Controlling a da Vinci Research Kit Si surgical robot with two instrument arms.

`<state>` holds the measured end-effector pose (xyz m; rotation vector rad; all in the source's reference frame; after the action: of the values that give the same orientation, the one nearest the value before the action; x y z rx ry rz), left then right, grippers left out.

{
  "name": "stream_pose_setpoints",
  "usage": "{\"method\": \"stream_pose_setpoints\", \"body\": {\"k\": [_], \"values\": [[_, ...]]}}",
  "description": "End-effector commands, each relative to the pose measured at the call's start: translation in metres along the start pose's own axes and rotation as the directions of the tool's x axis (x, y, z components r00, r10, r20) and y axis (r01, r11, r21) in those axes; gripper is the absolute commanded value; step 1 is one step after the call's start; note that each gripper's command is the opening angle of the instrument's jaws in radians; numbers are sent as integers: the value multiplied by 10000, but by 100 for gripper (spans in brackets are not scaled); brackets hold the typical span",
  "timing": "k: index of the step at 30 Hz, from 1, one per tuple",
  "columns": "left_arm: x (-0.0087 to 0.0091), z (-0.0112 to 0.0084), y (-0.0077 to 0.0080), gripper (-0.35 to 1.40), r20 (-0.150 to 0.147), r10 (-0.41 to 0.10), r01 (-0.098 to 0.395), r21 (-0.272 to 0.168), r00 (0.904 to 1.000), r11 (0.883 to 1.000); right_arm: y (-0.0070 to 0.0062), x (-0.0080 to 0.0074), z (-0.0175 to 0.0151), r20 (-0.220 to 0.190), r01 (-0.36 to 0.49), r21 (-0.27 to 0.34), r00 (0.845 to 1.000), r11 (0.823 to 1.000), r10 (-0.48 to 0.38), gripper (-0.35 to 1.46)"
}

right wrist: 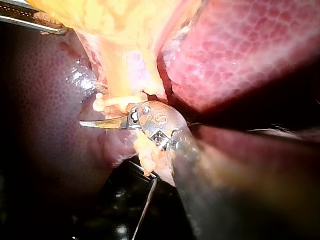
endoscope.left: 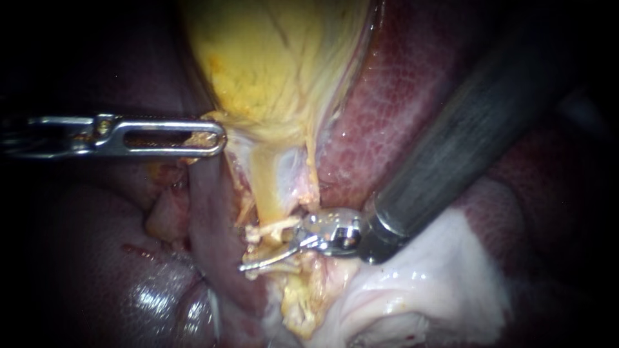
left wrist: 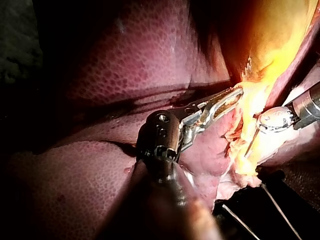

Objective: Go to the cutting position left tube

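Endoscope view gives us the yellow gallbladder [endoscope.left: 277,64] lying between dark red lobes of liver [endoscope.left: 412,84]. From its narrow lower end a pale yellow tube [endoscope.left: 264,193] runs down into ragged, whitish-yellow tissue. Short pale pieces [endoscope.left: 261,231] lie across the tube lower down; whether they are clips we cannot tell. Nor can we tell from this view which strand is the left tube.

Our left instrument [endoscope.left: 216,136] comes in level from the left. Its hand is closed on the lower left edge of the gallbladder. The two slotted jaws lie together, with a scrap of yellow tissue pinched between them and showing through the slot. Left wrist view shows the same hold, the jaws clamped on the yellow edge ahead of the shaft.

Our right instrument [endoscope.left: 271,256] comes down from the upper right on a thick dark shaft. Its wrist is bent so that the tip points left, across the tube below the gallbladder's neck. One thin curved blade shows, lying against the tube's lower part just under one of the pale pieces. Right wrist view shows that single blade too, reaching over dark liver beside the yellow strand. Whether this hand is open or closed we cannot tell.
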<state>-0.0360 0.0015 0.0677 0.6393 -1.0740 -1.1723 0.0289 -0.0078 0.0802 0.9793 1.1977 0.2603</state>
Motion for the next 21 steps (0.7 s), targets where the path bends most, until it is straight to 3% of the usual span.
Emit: {"method": "stream_pose_setpoints", "body": {"k": [1, 21], "values": [[0, 1, 1, -35, 2, 4, -4, -10, 10000, 10000, 0, 0, 1, 18, 7, 75, 10000, 10000, -7, 138], [0, 3, 2, -35, 9, 7, -6, -19, 10000, 10000, 3, 0, 6, -33, -125, 100, 9999, 9999, 126, 137]]}}
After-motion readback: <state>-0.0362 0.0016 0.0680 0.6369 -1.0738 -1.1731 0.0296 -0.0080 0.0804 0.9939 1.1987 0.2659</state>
